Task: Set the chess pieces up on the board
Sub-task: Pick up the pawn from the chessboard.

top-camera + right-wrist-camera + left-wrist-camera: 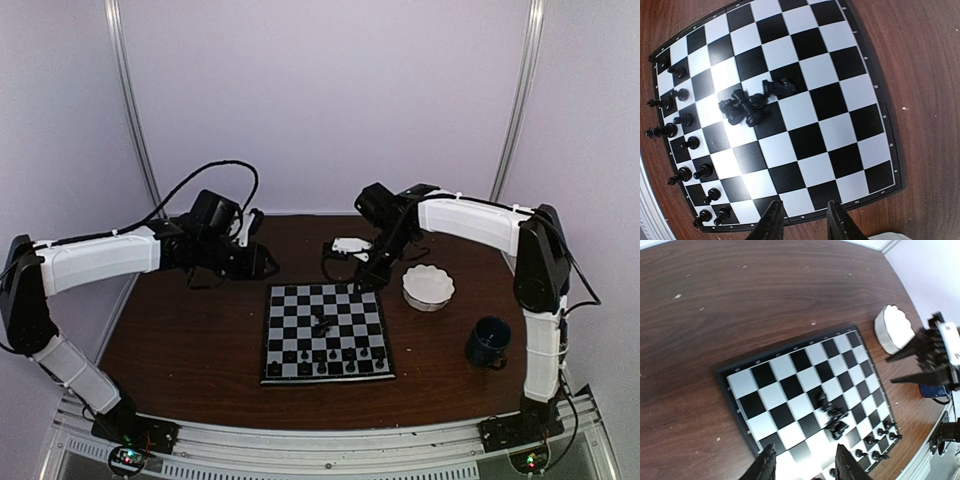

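Note:
The board [300,305] lies flat in the middle of the table. Several black chess pieces [320,324] lie tumbled in a heap near its centre, and several more [330,360] stand along its two near rows. My left gripper [262,262] hovers off the board's far left corner. In the left wrist view this gripper [805,467] is open over the board [780,385], empty, with the heap [835,415] ahead. My right gripper [372,280] hangs over the far right edge. The right wrist view shows it [804,222] open and empty above the board's rim [880,185], the heap [747,107] well beyond.
A white scalloped bowl [428,287] sits right of the board's far corner, close to the right gripper. A dark blue mug [489,341] stands nearer the right edge. Brown table [190,340] surrounds the board, with walls on three sides.

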`<state>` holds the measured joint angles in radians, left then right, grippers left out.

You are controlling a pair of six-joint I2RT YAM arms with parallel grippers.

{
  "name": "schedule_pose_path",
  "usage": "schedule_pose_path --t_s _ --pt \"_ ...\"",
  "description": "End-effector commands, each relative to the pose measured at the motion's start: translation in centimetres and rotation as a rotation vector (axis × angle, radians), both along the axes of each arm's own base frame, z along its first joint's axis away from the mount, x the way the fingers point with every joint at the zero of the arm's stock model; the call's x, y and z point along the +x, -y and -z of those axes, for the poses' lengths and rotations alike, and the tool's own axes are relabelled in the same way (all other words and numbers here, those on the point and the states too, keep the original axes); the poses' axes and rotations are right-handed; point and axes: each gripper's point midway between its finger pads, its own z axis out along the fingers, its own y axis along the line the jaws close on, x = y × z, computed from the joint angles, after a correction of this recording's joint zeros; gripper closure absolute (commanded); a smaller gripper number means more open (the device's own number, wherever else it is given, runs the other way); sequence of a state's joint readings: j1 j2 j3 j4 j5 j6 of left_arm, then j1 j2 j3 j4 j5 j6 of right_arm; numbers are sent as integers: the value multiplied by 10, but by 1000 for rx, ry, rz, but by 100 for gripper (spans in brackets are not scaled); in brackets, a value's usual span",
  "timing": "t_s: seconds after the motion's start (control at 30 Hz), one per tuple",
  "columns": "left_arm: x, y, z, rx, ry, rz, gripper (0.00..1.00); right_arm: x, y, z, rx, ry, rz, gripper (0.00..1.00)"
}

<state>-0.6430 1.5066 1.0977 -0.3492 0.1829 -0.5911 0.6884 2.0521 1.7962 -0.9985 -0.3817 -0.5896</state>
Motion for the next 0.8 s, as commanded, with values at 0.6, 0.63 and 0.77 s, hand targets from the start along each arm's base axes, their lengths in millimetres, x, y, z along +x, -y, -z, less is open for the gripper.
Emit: schedule_pose_path --t_s 0.6,0.63,0.77 --pt "-4 4 23 126 -36 -71 59 -8 -56 37 41 -111 -32 67" --pt "-5 0 25 136 -43 -86 59 -12 -58 38 40 -114 -42 66" --pt "0 -23 30 172 -59 -183 58 -20 -67 36 43 -110 -69 65"
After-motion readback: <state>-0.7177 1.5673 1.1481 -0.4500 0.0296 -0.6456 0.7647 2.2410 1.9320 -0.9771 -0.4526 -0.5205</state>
